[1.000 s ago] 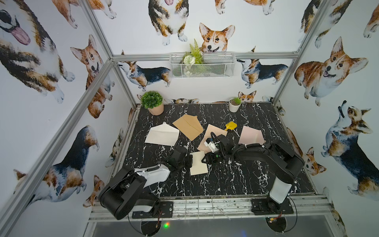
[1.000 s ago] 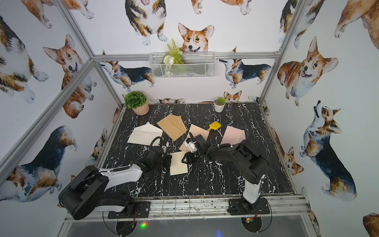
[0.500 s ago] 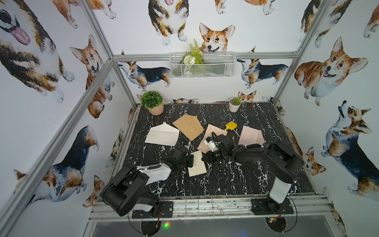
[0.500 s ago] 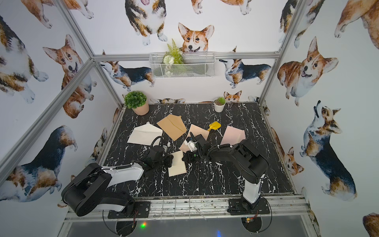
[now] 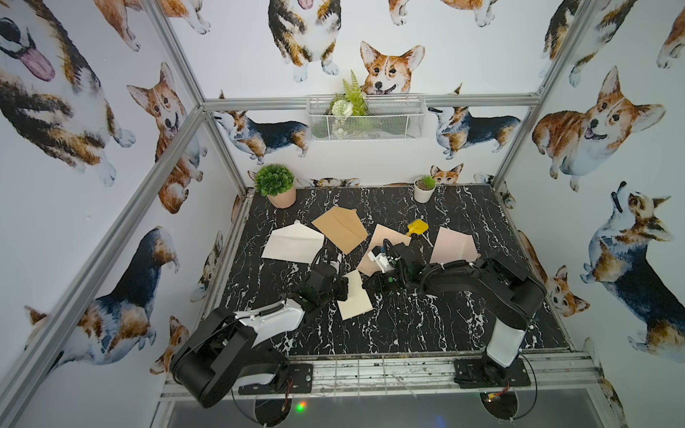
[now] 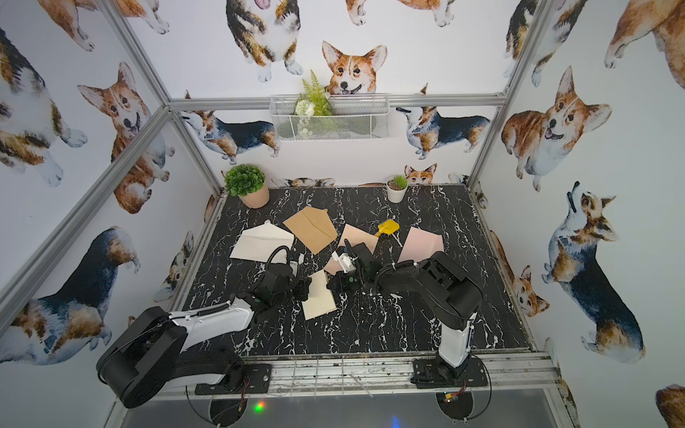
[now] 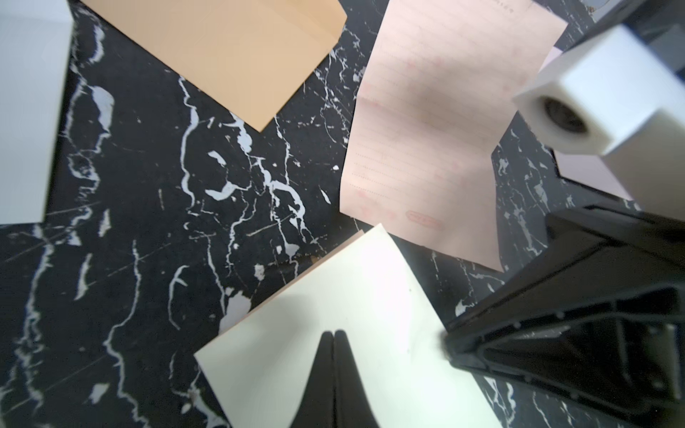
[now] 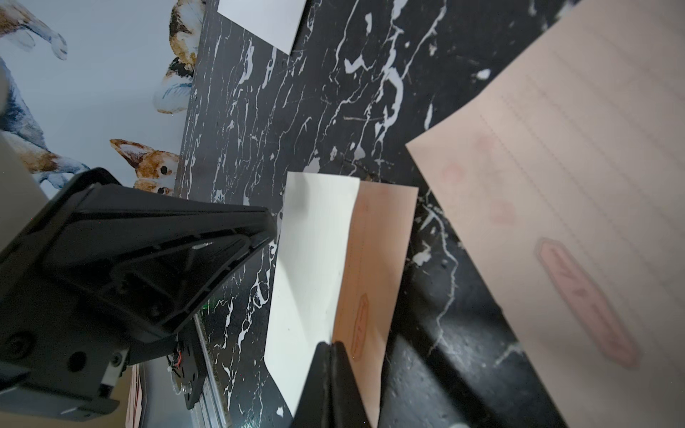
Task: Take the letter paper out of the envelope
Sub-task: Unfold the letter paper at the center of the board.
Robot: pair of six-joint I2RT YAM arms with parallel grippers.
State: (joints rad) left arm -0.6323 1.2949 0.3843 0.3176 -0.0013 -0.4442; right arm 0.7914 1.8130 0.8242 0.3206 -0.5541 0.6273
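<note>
Fingertips of the left gripper (image 7: 333, 333) are pressed together, planted on the cream envelope (image 7: 356, 281) mid-table; the right gripper (image 8: 330, 344) is closed tight too, tips at the seam where pink letter paper (image 8: 378, 252) pokes from that envelope; whether either pinches a sheet I cannot tell. Bare marble tabletop (image 5: 407, 333) lies open on the near side; a loose pink sheet (image 7: 426, 140) and a brown envelope (image 7: 222, 48) crowd the far side. The letter paper shows dotted rules and a reddish lozenge stamp, writing too blurred to read.
</note>
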